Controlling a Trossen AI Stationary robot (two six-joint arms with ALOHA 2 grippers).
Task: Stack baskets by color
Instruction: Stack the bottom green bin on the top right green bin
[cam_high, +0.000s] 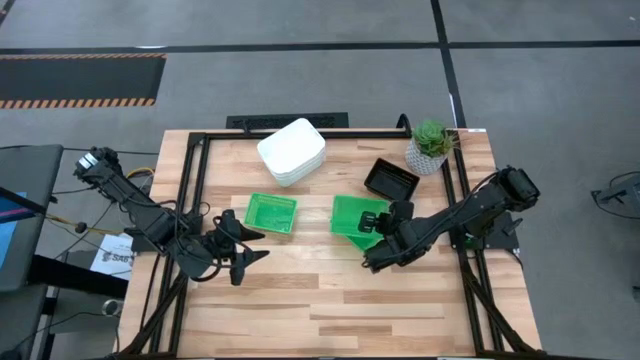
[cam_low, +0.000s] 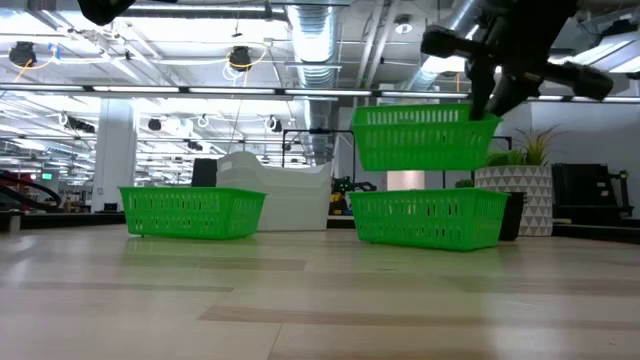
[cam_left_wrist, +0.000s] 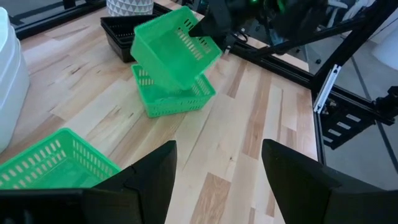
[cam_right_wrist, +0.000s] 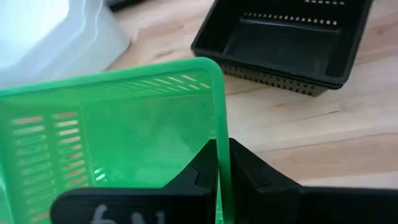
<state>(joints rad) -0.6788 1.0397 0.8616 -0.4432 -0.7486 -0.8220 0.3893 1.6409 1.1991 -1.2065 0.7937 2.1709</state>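
From above: right gripper (cam_high: 376, 226) clamped on the rim of a green basket (cam_high: 366, 222), held over a second green basket (cam_high: 351, 214), apparently to nest the pair; third green basket (cam_high: 271, 213) well apart toward the left; left gripper (cam_high: 243, 246) waiting near it, fingers apart and empty; white stack (cam_high: 291, 151), black stack (cam_high: 391, 179) and potted plant (cam_high: 430, 146) along the far edge, clear of the drop. At table height: held basket (cam_low: 424, 137) level, hanging directly over its mate (cam_low: 427, 218), not touching. Left wrist: held basket (cam_left_wrist: 175, 48) overlapping the lower one (cam_left_wrist: 176, 95). Right wrist: fingers (cam_right_wrist: 244, 168) pinching the green wall (cam_right_wrist: 219, 130); black stack (cam_right_wrist: 285, 42) just beyond, the nearest obstacle.
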